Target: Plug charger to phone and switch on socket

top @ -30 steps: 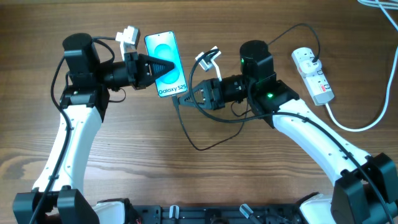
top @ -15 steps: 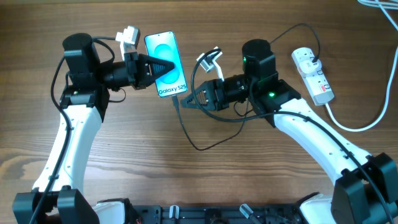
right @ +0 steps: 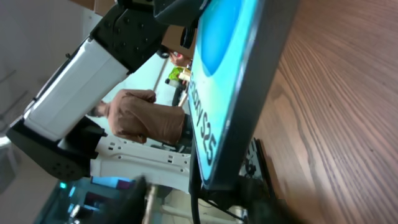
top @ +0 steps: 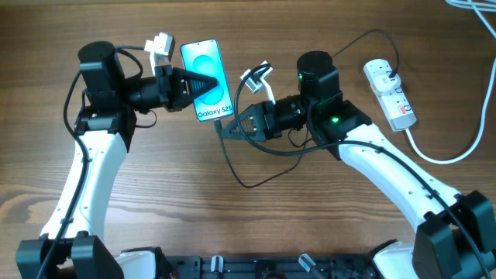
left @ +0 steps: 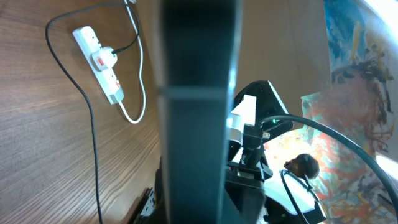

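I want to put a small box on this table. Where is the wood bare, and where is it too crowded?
Bare wood lies low in the middle, between the left arm and the right arm, below the charger loop, and in the top left corner. Crowded: between the phone and the right gripper, and around the socket.

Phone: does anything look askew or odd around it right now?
Nothing damaged. The phone sits slightly slanted, clamped in the left gripper; the charger cable trails in a loose loop from the right gripper, which is at the phone's bottom edge.
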`<state>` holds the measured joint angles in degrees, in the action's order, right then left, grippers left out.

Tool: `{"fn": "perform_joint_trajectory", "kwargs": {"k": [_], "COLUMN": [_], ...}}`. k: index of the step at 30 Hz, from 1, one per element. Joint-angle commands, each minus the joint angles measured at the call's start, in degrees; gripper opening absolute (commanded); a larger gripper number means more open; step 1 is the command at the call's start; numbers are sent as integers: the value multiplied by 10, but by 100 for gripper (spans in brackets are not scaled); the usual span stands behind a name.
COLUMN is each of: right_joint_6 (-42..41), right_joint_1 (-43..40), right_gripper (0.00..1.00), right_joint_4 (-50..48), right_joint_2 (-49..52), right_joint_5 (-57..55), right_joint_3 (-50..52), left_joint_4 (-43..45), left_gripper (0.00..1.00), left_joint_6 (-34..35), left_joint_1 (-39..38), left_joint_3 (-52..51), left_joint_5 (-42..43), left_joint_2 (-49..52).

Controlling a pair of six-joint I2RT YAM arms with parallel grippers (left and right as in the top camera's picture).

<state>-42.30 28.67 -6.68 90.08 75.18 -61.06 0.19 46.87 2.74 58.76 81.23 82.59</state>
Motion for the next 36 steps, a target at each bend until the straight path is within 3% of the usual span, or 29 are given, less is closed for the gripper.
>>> {"fn": "perform_joint_trajectory", "kwargs": {"k": [1, 5, 10, 13, 18, 23, 26, 36], "right_joint_6": [2, 3, 1, 1, 1, -30, -49, -77], "right_joint_1": [2, 18, 18, 18, 18, 17, 17, 16], "right_gripper": [60, 44, 38, 13, 4, 4, 4, 4], "right_joint_4": [-1, -2, -1, -2, -2, -43, -75, -111], "right_joint_2": [-2, -2, -2, -2, -2, -2, -2, -2], "right_joint_5": [5, 3, -17, -21, -28, -30, -36, -80], "right_joint_3": [-7, -7, -7, -7, -7, -7, -7, -7], "left_joint_4": [3, 3, 2, 3, 2, 3, 3, -13], "left_gripper": [4, 4, 4, 4, 4, 4, 4, 4], "left_joint_6": [1, 1, 1, 1, 1, -2, -56, -75], "left_joint_1": [1, 1, 1, 1, 0, 0, 0, -16], "left_joint_3": [0, 0, 0, 0, 0, 0, 0, 0], "left_joint_5": [12, 12, 12, 12, 12, 31, 89, 92], "left_joint_2": [-13, -13, -13, -13, -13, -13, -13, -13]}}
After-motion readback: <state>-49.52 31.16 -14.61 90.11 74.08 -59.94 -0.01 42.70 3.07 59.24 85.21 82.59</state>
